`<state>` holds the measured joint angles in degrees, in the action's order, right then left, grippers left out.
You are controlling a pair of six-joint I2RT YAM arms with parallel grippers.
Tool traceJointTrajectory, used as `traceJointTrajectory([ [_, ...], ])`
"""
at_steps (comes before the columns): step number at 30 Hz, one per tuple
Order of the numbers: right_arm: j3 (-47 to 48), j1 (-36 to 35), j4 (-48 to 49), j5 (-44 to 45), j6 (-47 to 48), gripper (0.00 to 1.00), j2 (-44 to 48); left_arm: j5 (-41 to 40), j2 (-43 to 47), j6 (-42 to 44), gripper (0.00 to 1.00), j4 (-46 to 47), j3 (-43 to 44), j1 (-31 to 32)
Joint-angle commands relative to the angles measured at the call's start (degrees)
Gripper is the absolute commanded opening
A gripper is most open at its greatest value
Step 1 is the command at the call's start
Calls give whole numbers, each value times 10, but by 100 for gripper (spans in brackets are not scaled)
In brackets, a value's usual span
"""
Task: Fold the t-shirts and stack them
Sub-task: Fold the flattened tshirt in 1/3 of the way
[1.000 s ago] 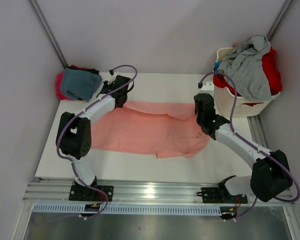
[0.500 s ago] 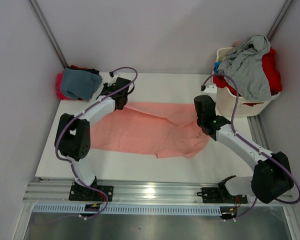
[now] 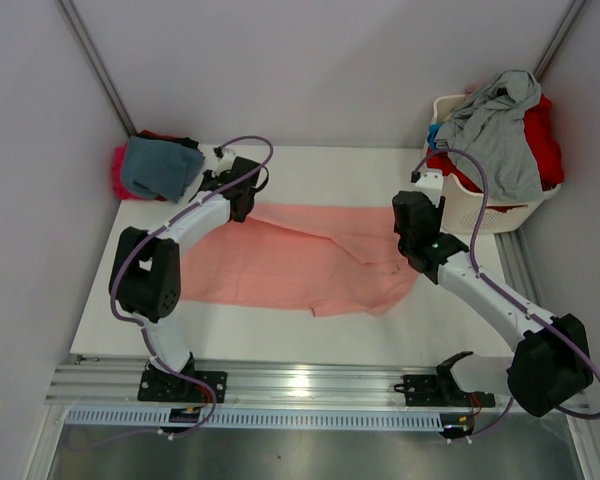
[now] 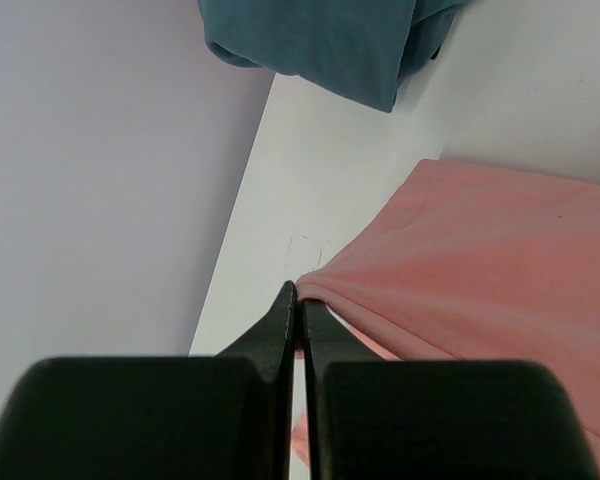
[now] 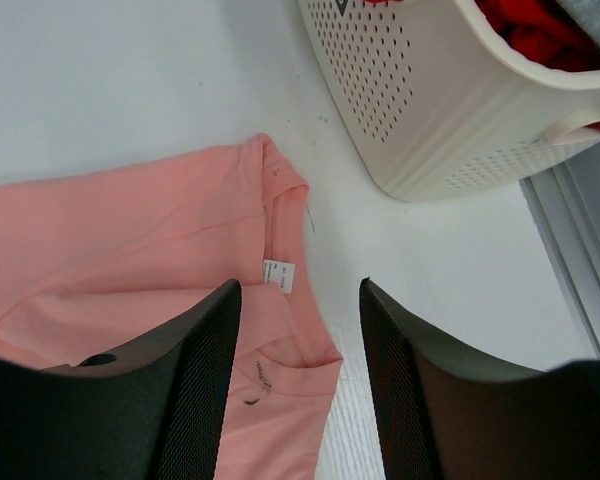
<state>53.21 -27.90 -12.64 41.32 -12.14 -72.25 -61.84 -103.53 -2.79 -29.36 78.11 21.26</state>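
Observation:
A large salmon-pink t-shirt (image 3: 310,262) lies spread across the white table (image 3: 310,325). My left gripper (image 3: 248,200) is at the shirt's far left corner, and its fingertips (image 4: 298,296) are shut on the pink edge (image 4: 460,270). My right gripper (image 3: 412,240) hovers over the shirt's right end with its jaws open and nothing between them (image 5: 300,300). Below it show the neck opening and a small white label (image 5: 278,274). A teal-blue t-shirt (image 3: 160,168) sits folded on a magenta one (image 3: 118,176) at the far left corner.
A white slotted laundry basket (image 3: 480,215) stands at the far right, close to my right gripper, with its wall (image 5: 450,120) just beyond the fingers. A grey shirt (image 3: 495,125) and a red one (image 3: 546,140) are heaped in it. A purple wall (image 4: 90,180) runs along the table's left edge.
My right gripper has opened, let go of the pink shirt and shifted slightly right toward the basket. The left gripper has kept its grip in place.

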Motion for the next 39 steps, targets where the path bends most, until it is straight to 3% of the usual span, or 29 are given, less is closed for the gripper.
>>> traceJointTrajectory([
  [1,1,0,-4,1,-24,55,4,-21,35,-26,1,-8,2,3],
  [14,-64,0,24,-60,-91,55,-4,-25,31,-83,1,-61,-11,4],
  [27,-50,0,25,-76,-83,56,3,25,-61,-314,1,-280,24,3],
  [32,-42,0,25,-82,-75,56,6,83,-56,-322,7,-258,9,3],
  [39,-43,0,28,-85,-71,56,6,95,-61,-337,12,-275,14,2],
])
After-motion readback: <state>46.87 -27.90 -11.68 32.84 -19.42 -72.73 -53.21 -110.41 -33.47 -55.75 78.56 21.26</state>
